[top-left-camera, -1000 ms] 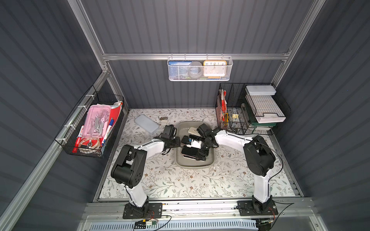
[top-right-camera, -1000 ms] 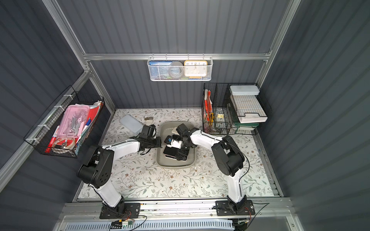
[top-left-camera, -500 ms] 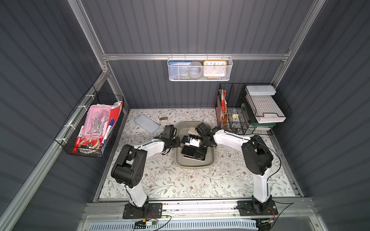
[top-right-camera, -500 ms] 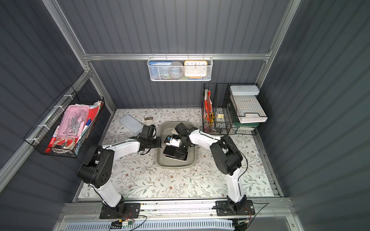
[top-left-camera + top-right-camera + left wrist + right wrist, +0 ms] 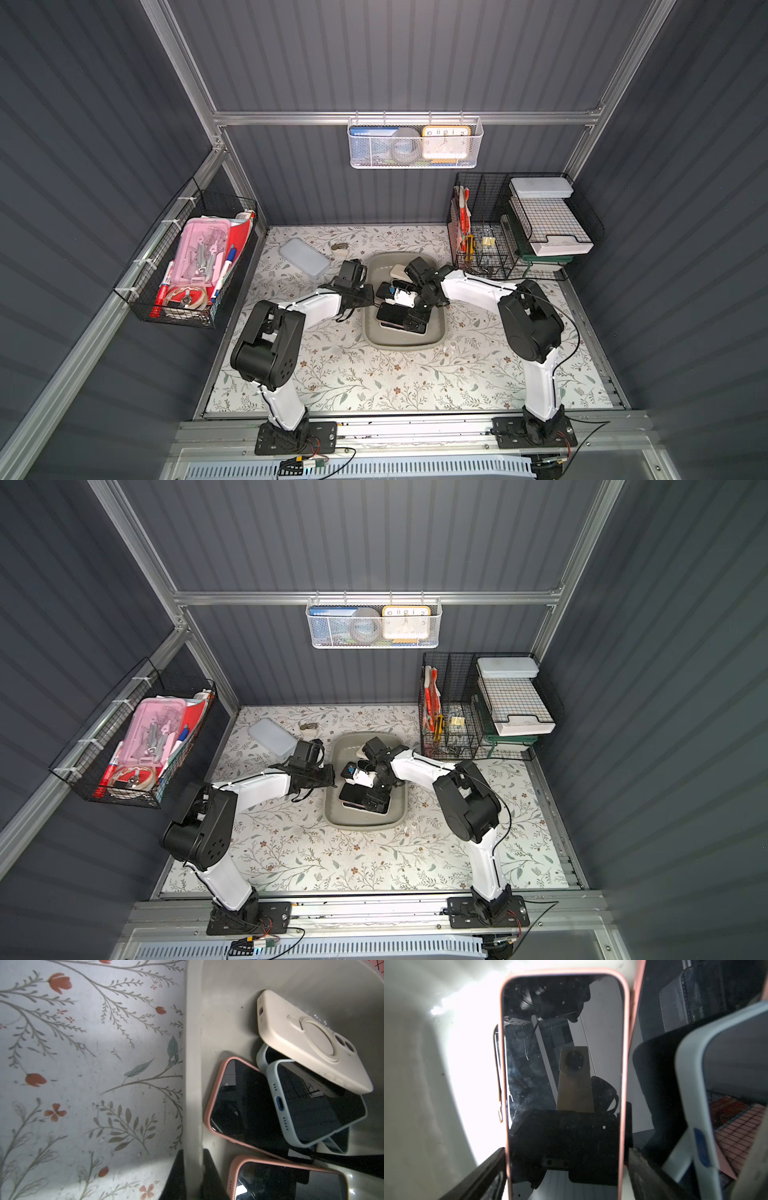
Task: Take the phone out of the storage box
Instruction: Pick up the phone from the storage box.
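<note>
While our left gripper (image 5: 193, 1164) pinches the box (image 5: 194, 1064) wall, our right gripper (image 5: 565, 1152) sits inside.
Its fingers (image 5: 483, 1174) stand wide, one on each side of the pink phone (image 5: 562, 1043).

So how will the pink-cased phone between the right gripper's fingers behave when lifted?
Likely rigid: the pink-cased phone is a flat slab. Its matte case edges probably grip better than the glossy screen. It seems to overlap another phone in the storage box, so may slide when squeezed.
</note>
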### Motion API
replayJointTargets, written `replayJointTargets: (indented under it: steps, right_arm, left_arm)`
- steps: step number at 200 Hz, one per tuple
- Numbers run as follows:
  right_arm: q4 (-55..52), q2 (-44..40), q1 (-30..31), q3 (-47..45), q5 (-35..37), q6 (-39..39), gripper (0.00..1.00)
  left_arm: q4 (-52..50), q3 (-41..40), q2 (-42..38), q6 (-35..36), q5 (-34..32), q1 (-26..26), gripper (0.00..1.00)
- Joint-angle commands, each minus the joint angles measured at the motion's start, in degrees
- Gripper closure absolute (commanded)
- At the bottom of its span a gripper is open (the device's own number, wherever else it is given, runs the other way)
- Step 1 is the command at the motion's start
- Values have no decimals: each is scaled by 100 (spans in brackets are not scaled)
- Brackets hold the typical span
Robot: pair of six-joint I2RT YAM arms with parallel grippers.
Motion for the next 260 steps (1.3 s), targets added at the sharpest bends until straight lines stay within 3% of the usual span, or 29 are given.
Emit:
replayJointTargets:
  steps: [1,128,194,222,260]
  right_arm:
    - [-108,129,11,48,161,76,11]
    - [233,-229,14,-189,37,411,36]
    - [693,-900,13,-658,-324,806,42]
    - [727,-1128,4,-820,-309,951,43]
    - [765,-1484,-5,-1026,199,1311,44]
  left_arm:
    - [-137,56,59,331,294,-27,93]
    - [-124,31,-1,333,294,-27,85]
    - [-107,22,-77,318,297,-27,64]
    - [-85,-2,-140,299,298,-27,61]
    - [-71,-13,-327,252,250,-27,53]
